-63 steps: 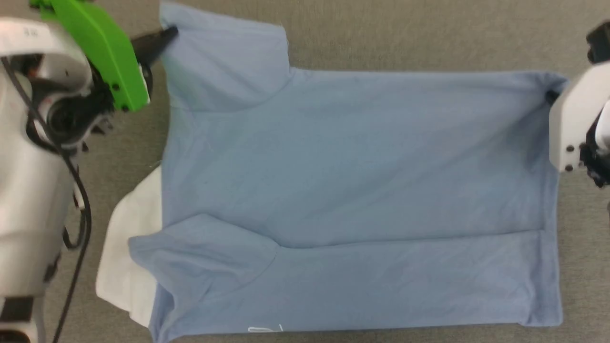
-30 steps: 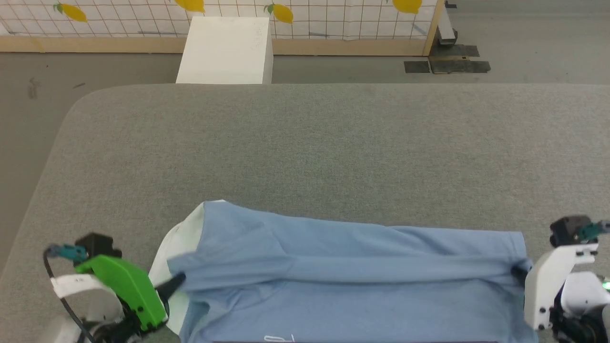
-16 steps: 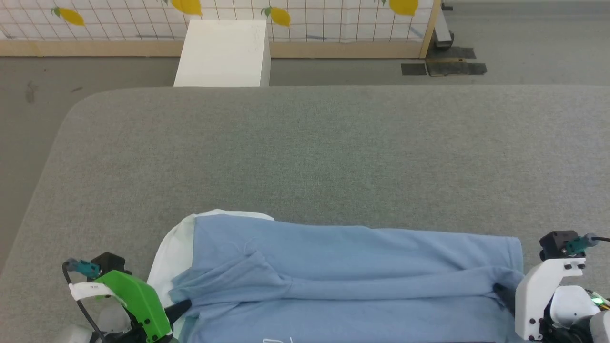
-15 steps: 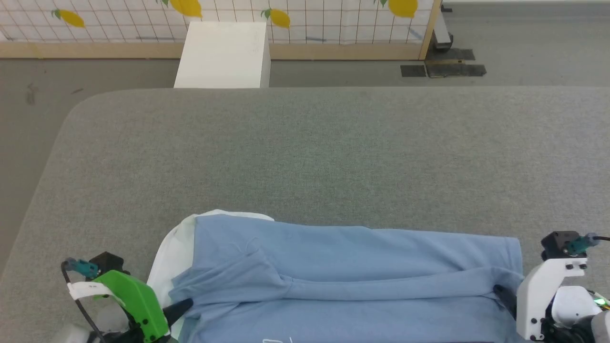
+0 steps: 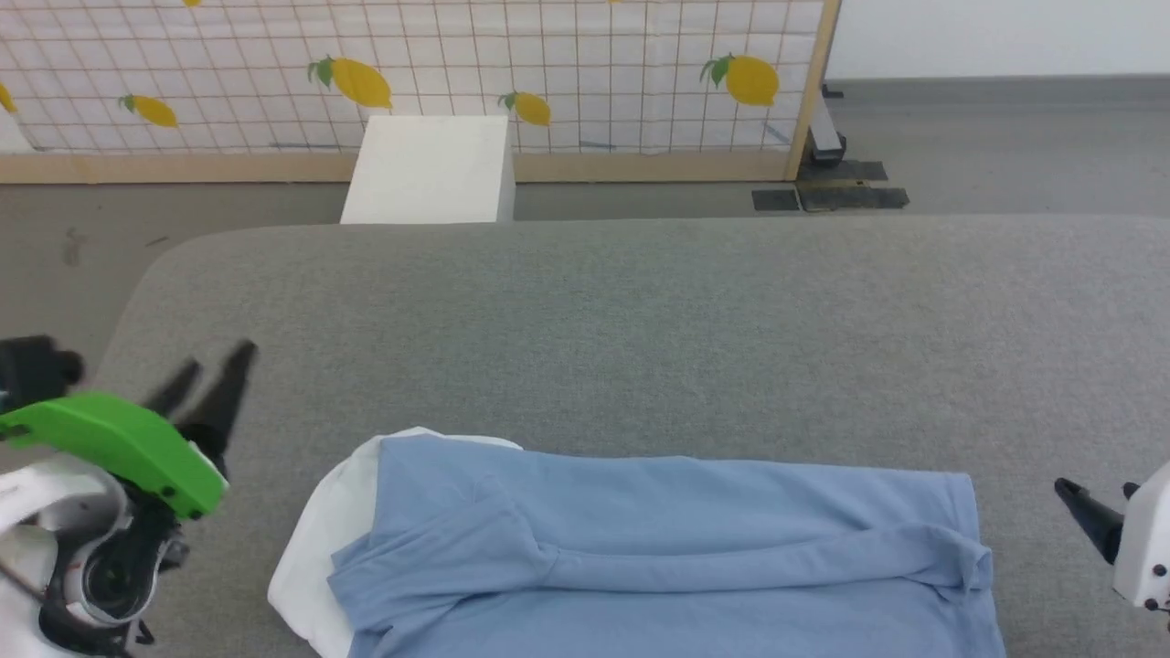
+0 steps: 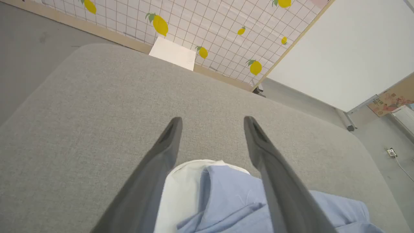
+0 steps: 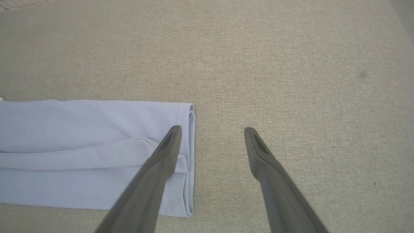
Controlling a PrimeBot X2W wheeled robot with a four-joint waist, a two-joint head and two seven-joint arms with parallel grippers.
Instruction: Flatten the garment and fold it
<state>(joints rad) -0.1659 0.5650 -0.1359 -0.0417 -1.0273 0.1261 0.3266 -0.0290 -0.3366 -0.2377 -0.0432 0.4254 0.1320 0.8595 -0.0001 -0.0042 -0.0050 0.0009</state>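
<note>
The shirt [image 5: 658, 548] lies on a big grey counter [image 5: 640, 320] with a soft, cloth-like top and round corners. Past the counter I see a grey floor [image 5: 1005, 155], a white box [image 5: 425, 169] and a screen [image 5: 548, 55] with a grid and yellow lemons on it.

The shirt is on my near side of the counter, folded into a long strip that runs left to right. Its near part goes off the bottom of the head view. A white piece [image 5: 311, 548] sticks out at its left end.

My left end effector [image 5: 218, 358] is up and off to the left, well apart from the shirt. It is wide open and holds nothing. My right end effector [image 7: 212, 130] is wide open too, and empty. It is just beside the shirt's right end. In its wrist view one finger crosses over the folded edge, but I cannot tell if it touches.

Half a second ago both dark tips were right at the shirt's two ends. Now both have let go and pulled away. The head camera has tipped up too, so I see more of the screen.
</note>
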